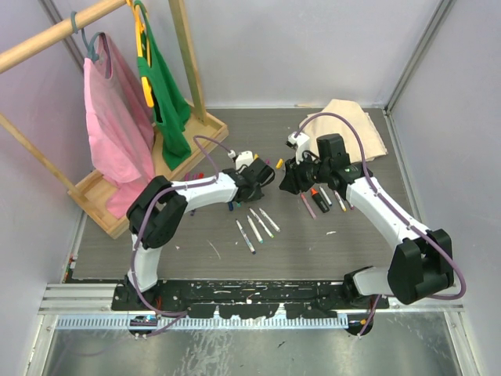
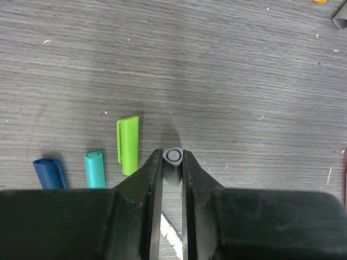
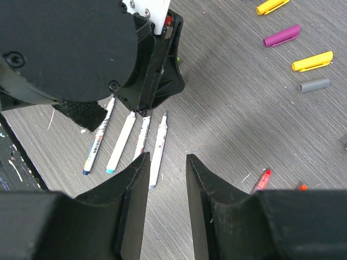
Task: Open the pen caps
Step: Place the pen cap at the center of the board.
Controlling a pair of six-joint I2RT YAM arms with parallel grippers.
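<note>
The left end effector [image 2: 172,154] clamps a grey round-ended plastic pen piece [image 2: 173,157] just right of the lime-green plastic cap [image 2: 128,145]; the empty, half-open right end effector [image 3: 166,157] may misalign and dislodge it.

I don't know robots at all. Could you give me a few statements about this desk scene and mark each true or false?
1. The left tool is clamped on a grey-ended pen. True.
2. The right tool holds the purple cap. False: its jaws stand apart with nothing between them, and that cap lies on the table.
3. A lime green cap lies loose near the left tool. True.
4. The pink garment lies flat on the table. False: it hangs from the wooden rail.
</note>
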